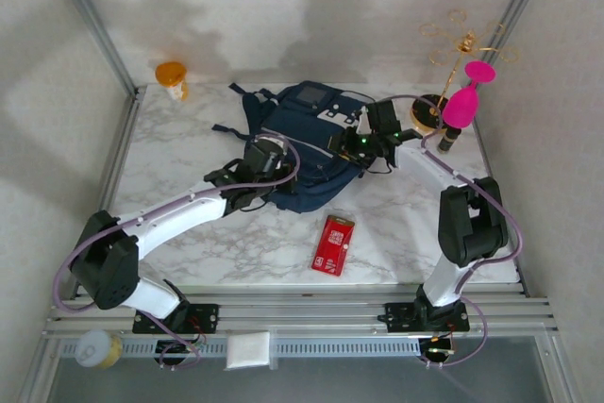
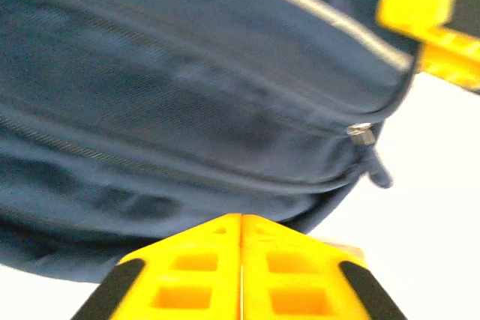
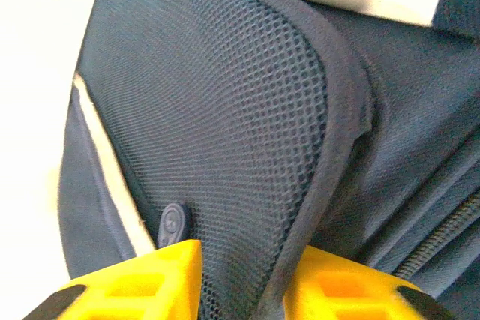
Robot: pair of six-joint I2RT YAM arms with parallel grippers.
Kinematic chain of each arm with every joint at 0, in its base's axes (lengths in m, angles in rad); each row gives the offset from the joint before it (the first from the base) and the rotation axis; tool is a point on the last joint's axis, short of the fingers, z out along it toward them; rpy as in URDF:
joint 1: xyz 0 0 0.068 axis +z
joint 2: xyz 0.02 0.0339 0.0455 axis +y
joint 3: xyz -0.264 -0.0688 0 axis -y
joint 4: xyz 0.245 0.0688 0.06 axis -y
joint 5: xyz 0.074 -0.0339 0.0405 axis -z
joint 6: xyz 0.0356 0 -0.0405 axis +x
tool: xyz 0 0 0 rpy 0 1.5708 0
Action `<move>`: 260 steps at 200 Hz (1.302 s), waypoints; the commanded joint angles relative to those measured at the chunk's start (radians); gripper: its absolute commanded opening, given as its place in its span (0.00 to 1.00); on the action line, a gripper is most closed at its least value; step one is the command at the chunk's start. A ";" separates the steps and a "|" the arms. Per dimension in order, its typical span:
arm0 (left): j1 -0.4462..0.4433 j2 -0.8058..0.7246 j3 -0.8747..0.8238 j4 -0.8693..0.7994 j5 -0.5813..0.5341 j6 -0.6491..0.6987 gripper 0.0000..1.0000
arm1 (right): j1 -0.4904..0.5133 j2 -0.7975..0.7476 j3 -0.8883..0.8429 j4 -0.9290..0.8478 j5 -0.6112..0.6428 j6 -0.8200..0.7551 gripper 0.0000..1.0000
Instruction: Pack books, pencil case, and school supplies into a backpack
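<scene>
The navy backpack [image 1: 311, 139] lies flat in the middle of the marble table. My left gripper [image 1: 257, 162] is at its near left edge. In the left wrist view its yellow fingertips [image 2: 241, 219] are pressed together, shut on nothing, just short of the backpack's side [image 2: 187, 103] and a zipper pull [image 2: 361, 134]. My right gripper [image 1: 357, 143] sits on the backpack's right side. Its fingers [image 3: 244, 252] stand apart, with the mesh pocket [image 3: 225, 110] and its bound edge lying in the gap. The red school supplies packet [image 1: 333, 244] lies on the table in front of the backpack. The books and the pencil case are hidden.
An orange bottle [image 1: 173, 75] stands at the back left corner. At the back right are a gold wire stand [image 1: 462, 44] and a pink object [image 1: 462, 106]. A white pad [image 1: 249, 350] rests on the front rail. Metal frame posts and walls border the table.
</scene>
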 commanded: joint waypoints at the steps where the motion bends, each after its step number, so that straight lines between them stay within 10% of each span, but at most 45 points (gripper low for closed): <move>1: -0.053 0.023 0.047 0.055 -0.038 -0.076 0.16 | 0.024 -0.035 -0.088 0.144 -0.045 0.132 0.37; 73: -0.166 0.227 0.284 -0.172 -0.185 -0.221 0.35 | 0.051 -0.075 -0.126 0.269 -0.091 0.268 0.08; 149: -0.201 0.283 0.405 -0.428 -0.432 -0.386 0.43 | 0.057 -0.052 -0.136 0.318 -0.114 0.291 0.03; 260: -0.128 0.378 0.405 -0.222 -0.289 -0.342 0.34 | 0.063 -0.051 -0.160 0.366 -0.120 0.312 0.01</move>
